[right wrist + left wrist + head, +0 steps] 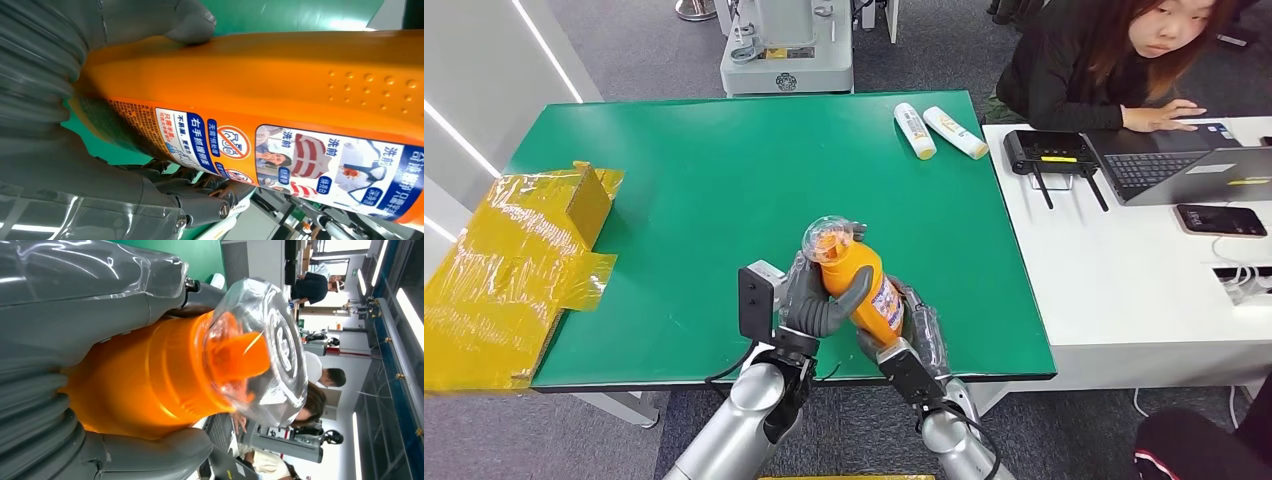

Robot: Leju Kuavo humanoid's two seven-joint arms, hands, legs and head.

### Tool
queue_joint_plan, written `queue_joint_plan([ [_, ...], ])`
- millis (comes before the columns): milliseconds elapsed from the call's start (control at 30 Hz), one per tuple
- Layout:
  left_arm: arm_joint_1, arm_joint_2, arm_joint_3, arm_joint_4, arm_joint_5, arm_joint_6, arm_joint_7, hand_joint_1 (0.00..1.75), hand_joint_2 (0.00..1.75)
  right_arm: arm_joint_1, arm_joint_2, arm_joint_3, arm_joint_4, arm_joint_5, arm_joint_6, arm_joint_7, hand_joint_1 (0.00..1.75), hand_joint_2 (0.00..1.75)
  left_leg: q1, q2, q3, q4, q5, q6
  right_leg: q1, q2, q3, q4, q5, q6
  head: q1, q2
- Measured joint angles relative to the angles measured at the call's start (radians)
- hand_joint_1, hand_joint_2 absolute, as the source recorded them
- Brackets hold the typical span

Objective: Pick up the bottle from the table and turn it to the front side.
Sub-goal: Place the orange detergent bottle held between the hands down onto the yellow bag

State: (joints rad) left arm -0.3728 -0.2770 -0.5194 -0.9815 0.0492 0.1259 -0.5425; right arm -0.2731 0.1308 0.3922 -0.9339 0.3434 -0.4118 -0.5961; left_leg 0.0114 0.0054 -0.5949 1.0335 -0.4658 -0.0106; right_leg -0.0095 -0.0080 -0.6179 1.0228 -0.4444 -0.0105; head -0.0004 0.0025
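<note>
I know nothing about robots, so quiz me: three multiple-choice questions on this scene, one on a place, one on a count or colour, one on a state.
1. Where do the small white bottles lie?
A. at the table's far edge, near the white desk
B. in the yellow box
C. on the laptop

2. How many small white bottles lie there?
A. one
B. two
C. four

3. What is happening with the orange bottle?
A. it lies flat on the table
B. both hands hold it above the table
C. a person holds it

Answers:
1 A: the white bottles lie on the green table at its far edge.
2 B: two lie side by side.
3 B: the left hand and right hand grip the orange bottle.
</note>
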Motion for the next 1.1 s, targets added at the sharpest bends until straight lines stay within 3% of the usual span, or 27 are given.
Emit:
queue_joint_plan([
  [433,-0.023,-0.01,-0.004,0.028,0.002,0.0,0.0,1.2,1.75,-0.001,0.002,0.0,0.018,0.0,-0.001,-0.002,1.75,1.75,0.0,0.0,0.0,0.0,0.0,0.0,0.0,0.0,0.0,0.0,0.0,0.0,0.0,0.0],
  [533,-0.024,-0.01,-0.004,0.03,0.002,0.0,0.0,1.04,1.75,-0.001,0.002,0.0,0.02,0.0,-0.001,-0.001,1.75,1.75,0.0,0.0,0.0,0.0,0.0,0.0,0.0,0.0,0.0,0.0,0.0,0.0,0.0,0.0],
  [567,-0.024,-0.01,-0.004,0.031,0.002,0.001,-0.001,1.1,1.75,-0.001,0.002,0.0,0.02,0.0,-0.001,-0.001,1.75,1.75,0.0,0.0,0.0,0.0,0.0,0.0,0.0,0.0,0.0,0.0,0.0,0.0,0.0,0.0],
  [667,-0.028,-0.012,-0.004,0.037,0.002,0.002,-0.005,1.67,1.75,-0.002,0.002,0.0,0.024,0.0,-0.002,-0.003,1.75,1.75,0.0,0.0,0.0,0.0,0.0,0.0,0.0,0.0,0.0,0.0,0.0,0.0,0.0,0.0],
  [700,-0.031,-0.014,-0.005,0.041,0.003,0.003,-0.006,1.75,1.75,-0.003,0.002,0.0,0.026,-0.001,-0.002,-0.004,1.75,1.75,0.0,0.0,0.0,0.0,0.0,0.0,0.0,0.0,0.0,0.0,0.0,0.0,0.0,0.0],
  [1100,-0.049,-0.004,-0.019,0.041,0.025,0.003,-0.039,1.75,1.75,-0.016,0.002,-0.005,0.031,-0.048,0.025,-0.01,1.71,1.75,0.0,0.0,0.0,0.0,0.0,0.0,0.0,0.0,0.0,0.0,0.0,0.0,0.0,0.0],
])
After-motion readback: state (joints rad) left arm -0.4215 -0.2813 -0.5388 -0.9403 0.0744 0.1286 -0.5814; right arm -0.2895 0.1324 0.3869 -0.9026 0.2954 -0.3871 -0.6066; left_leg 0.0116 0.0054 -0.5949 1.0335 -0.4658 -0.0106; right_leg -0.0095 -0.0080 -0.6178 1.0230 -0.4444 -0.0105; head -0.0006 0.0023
